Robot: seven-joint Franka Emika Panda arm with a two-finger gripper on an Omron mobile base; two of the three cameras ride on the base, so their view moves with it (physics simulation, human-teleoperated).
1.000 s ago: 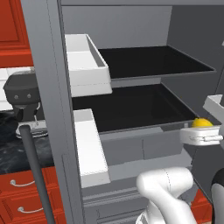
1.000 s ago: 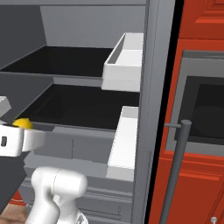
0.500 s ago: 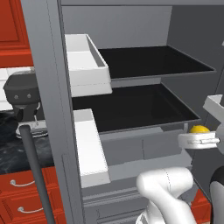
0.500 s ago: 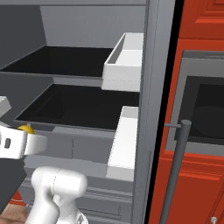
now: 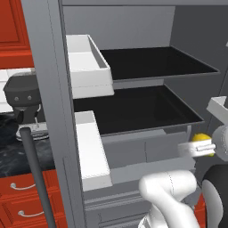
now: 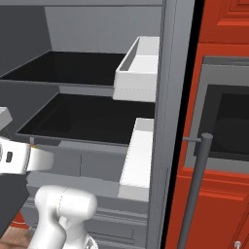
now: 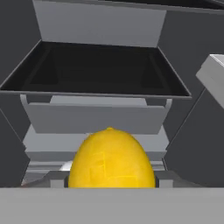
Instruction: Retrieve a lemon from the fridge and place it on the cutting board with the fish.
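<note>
- Holding the lemon point(image 7: 111, 159) at lower centre of the hand view, the gripper point(image 5: 198, 149) faces the fridge point(image 7: 105, 74).
- We judge the carry must back away from those shelves.

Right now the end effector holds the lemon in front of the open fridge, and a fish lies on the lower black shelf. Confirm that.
Wrong on one point: the lower black shelf is bare in the hand view. The rest stands: the end effector holds the lemon in front of the open fridge.
</note>
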